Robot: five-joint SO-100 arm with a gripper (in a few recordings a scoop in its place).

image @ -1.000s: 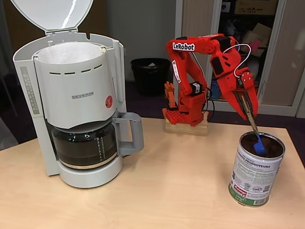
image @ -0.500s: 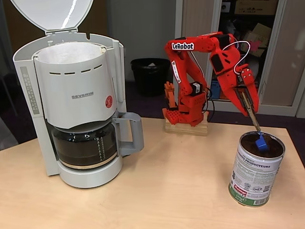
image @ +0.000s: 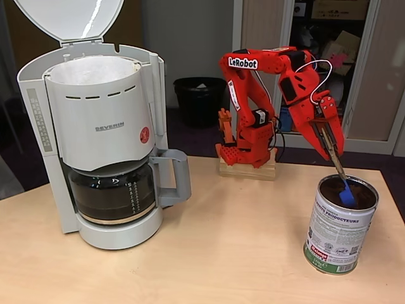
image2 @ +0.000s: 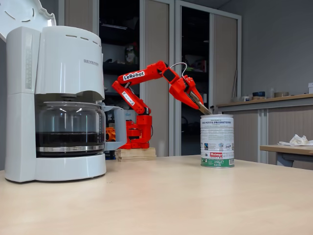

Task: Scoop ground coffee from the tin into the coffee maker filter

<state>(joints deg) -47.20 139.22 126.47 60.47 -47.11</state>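
One relation governs the coming move: the spoon [image: 338,174] runs from the fingers [image: 328,140] down and to the right into the open mouth of the tin [image: 340,228], its long axis steeply tilted, and the blue bowl at its tip is sunk into the ground coffee [image: 357,191] near the middle of the opening. The handle is seen clenched between the fingers, which stand just above the rim; in the other fixed view the fingers [image2: 200,106] are seen slanting down to the top of the tin [image2: 217,141]. The tin stands at the right of the surface [image: 228,253], well apart from the coffee maker filter [image: 92,69], which lies open under the raised lid at the far left. A lift clear of the rim is judged necessary before any travel leftward.

Compared with half a second ago, the blue bowl sits lower and deeper in the coffee, and the arm is dropped slightly; the pose closely matches that of a second ago.
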